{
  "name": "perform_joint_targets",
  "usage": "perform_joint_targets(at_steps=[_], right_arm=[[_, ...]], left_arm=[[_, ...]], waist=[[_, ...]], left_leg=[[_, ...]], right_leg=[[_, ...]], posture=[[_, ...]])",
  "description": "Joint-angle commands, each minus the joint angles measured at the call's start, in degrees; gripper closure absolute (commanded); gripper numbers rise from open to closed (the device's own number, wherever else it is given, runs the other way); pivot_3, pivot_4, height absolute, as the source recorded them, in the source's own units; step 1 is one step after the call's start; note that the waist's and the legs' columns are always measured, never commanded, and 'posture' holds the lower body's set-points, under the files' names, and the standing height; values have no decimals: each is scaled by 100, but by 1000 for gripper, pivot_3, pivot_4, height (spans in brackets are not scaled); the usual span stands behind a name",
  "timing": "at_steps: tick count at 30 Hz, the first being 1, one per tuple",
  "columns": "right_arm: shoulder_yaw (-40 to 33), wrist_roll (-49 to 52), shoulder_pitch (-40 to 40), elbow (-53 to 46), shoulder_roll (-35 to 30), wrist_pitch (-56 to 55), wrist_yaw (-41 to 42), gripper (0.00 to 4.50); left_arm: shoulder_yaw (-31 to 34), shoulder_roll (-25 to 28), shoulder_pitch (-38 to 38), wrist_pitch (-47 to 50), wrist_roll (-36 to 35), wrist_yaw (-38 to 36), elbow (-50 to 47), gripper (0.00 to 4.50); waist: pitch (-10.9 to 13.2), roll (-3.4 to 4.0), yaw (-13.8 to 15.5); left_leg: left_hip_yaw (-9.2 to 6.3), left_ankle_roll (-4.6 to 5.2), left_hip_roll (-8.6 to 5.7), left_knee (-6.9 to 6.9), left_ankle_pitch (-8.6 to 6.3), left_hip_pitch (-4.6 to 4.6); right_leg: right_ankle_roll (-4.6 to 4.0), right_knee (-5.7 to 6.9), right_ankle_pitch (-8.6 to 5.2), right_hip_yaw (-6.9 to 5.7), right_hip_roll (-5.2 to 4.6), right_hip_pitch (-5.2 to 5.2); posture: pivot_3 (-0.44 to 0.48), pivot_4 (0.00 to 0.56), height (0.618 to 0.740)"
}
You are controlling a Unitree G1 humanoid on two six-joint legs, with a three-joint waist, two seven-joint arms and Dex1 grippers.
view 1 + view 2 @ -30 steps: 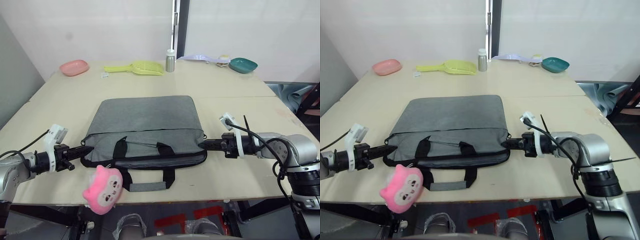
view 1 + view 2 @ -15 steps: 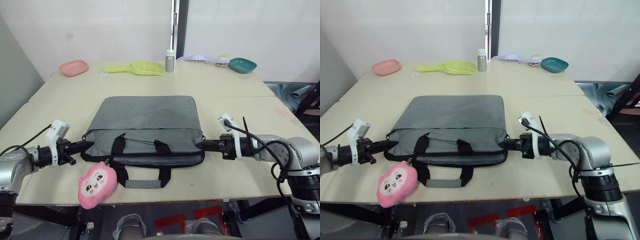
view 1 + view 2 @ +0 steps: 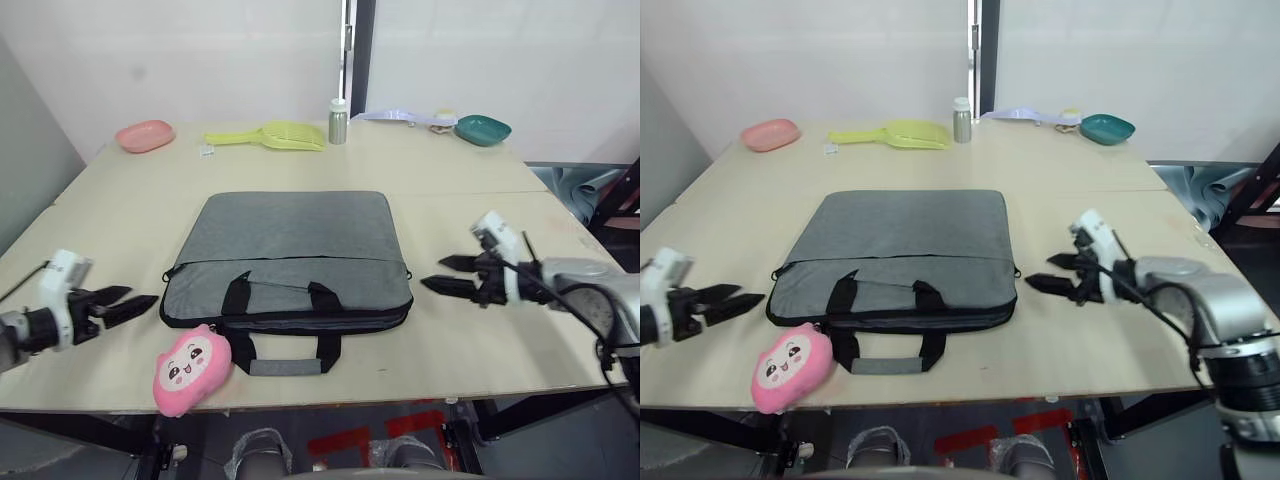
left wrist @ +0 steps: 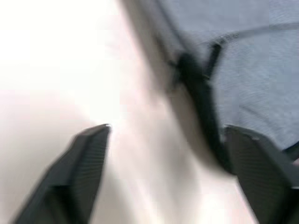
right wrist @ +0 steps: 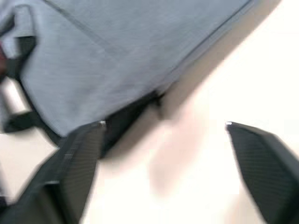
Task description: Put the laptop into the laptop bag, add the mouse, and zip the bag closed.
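Your laptop bag (image 3: pixel 292 255) lies flat mid-tabltop, handles toward the near edge, with bare tabletop (image 3: pixel 480 340) on both flanks. The left end effector (image 3: pixel 138 302) hangs just off the bag's left end, fingers spread, holding nothing. The right end effector (image 3: pixel 441 274) sits just off the bag's right end, fingers likewise apart. A pink plush toy (image 3: pixel 190 367) rests at the near edge, touching the bag's front left corner. Your right wrist view shows bare tabletop between the fingers.
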Motion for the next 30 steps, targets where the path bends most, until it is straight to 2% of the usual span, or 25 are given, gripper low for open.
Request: perform_joint_targets(at_steps=[1, 4, 6, 10, 14, 17, 21, 23, 27, 30], right_arm=[[216, -30, -399, -488, -158, -723, 604, 0], [620, 38, -810, -675, 74, -989, 928, 0], [895, -55, -991, -745, 229, -1187, 1029, 0], [2130, -587, -1612, -767, 1100, -2129, 1485, 0], [2946, -1070, -1958, -172, 1981, -2811, 1670, 0], [3408, -1709, -2163, 674, 2540, -3674, 1713, 0], [3887, -2368, -2522, 1732, 3349, -4757, 1755, 0], [4085, -2642, -2650, 2217, 3709, -5273, 1773, 0], [4386, -3308, -3002, 3350, 4285, -6441, 1690, 0], [4561, -3732, -3257, 4035, 4608, -7261, 1605, 0]], left_arm=[[397, 239, -431, -148, -446, -378, -531, 14], [-71, 127, -990, -429, -434, -672, -663, 14], [-414, 70, -1349, -609, -312, -793, -618, 515], [-1691, -392, -2516, -1175, 209, -1209, -170, 1889], [-2510, -871, -3019, -2096, 922, -1445, 642, 3304], [-2727, -1174, -3200, -2430, 1095, -1526, 1156, 4357], [-2950, -1469, -3416, -2569, 1263, -1624, 1596, 4438], [-3123, -1444, -3445, -2564, 1493, -1635, 1824, 4438], [-3470, -1321, -3529, -2837, 2247, -1207, 2476, 4438], [-3474, -1349, -3562, -2925, 2329, -1129, 2656, 4438]], waist=[[2, 1, 10], [1, 1, 27], [0, 1, 21], [0, 2, -2], [-1, -1, -47], [-1, -2, -91], [0, -5, -93], [0, -5, -98], [-1, -4, -133], [-4, -3, -173]], left_leg=[[0, 1, 0, 2, 0, 0], [-1, 7, 0, 26, 5, -3], [0, 8, -1, 40, 5, 0], [-2, 9, -1, 48, 7, -3], [-6, 9, -2, 68, 10, -13], [-10, 7, -2, 68, 11, -15], [-35, 6, -2, 80, 11, -38], [-41, 6, -2, 81, 11, -39], [-43, 6, -3, 79, 10, -36], [-45, 6, -15, 81, 11, -16]], right_leg=[[0, 2, 0, 2, -1, 0], [-1, 21, 3, 1, -5, 0], [-1, 33, 3, 4, -7, 2], [-2, 55, 3, 3, -7, -5], [-5, 76, 2, 5, -7, -12], [-5, 79, 2, 2, -8, -13], [-7, 81, 2, -18, -8, -14], [-9, 80, 1, -22, -8, -12], [-11, 81, 0, -25, -11, -8], [-11, 96, -1, -22, -22, 2]], posture=[[0, 150, 740], [0, 150, 740], [0, 150, 740], [0, 150, 740], [0, 150, 740], [0, 150, 740], [0, 150, 740], [0, 150, 740], [0, 150, 740], [0, 150, 740]])
